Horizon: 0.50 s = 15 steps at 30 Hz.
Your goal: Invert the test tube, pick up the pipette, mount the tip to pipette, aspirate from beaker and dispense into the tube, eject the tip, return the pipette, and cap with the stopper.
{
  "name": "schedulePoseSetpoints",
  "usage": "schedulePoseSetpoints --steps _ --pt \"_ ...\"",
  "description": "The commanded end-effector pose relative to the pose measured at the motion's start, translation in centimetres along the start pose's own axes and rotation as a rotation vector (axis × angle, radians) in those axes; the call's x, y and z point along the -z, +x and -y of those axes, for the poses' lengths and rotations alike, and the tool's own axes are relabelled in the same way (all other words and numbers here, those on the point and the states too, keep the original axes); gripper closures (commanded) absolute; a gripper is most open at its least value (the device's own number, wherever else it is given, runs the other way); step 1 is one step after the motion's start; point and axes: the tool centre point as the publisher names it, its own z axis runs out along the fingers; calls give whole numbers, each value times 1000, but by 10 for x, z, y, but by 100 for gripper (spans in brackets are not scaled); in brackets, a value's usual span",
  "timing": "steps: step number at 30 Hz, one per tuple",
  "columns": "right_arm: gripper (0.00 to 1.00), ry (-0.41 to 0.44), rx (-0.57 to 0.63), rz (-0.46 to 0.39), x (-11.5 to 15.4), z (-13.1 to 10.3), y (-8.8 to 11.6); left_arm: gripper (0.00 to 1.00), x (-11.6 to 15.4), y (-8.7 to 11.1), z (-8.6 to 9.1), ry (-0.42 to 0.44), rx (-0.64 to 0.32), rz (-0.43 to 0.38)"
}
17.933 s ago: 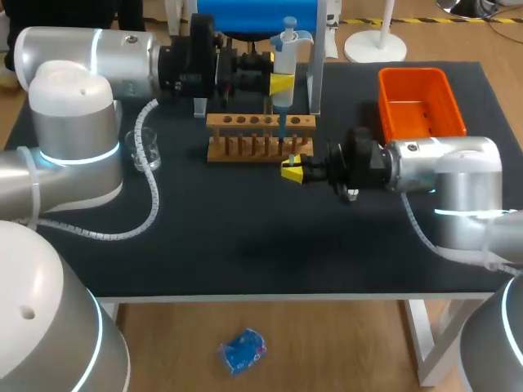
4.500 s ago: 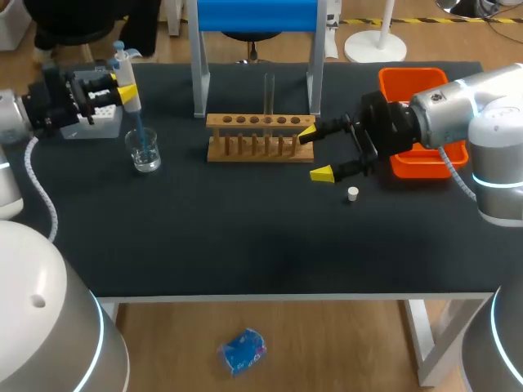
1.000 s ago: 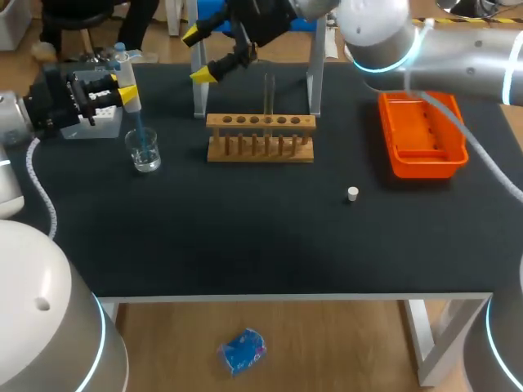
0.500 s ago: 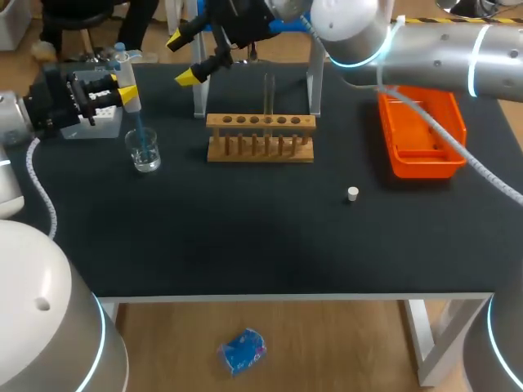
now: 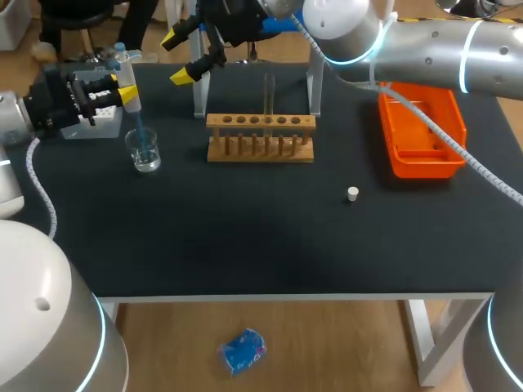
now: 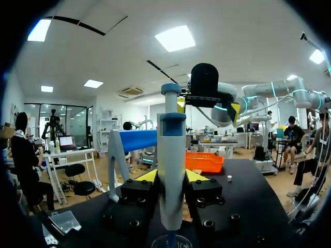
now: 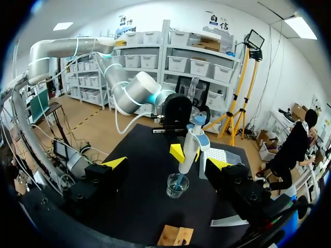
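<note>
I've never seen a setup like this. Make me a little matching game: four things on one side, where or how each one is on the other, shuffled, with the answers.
Things
1. pipette
2. test tube
3. stopper
4. right end effector

Place or state
A. standing upright in the wooden rack
B. open and empty, raised above the table's far side
C. clamped in the left end effector, tip down in the beaker
D. lying alone on the bare table

Pairs: 1-C, 2-A, 3-D, 4-B

Beaker (image 6: 170, 242) clipped by frame edge under pipette (image 6: 171, 165); rack (image 7: 175, 235), corner only; tube (image 5: 269, 94) contents too small to tell.
</note>
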Motion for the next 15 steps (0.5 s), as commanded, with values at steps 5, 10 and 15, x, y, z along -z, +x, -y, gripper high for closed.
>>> schedulePoseSetpoints --steps 5,10,15 --pt "100 -13 -2 18 -5 -12 -8 100 0 0 0 1 -1 0" --pt "100 -26 12 32 -5 -25 -12 100 0 0 0 1 -1 0" --pt "100 -60 -8 55 -5 -35 -12 100 0 0 0 1 -1 0"
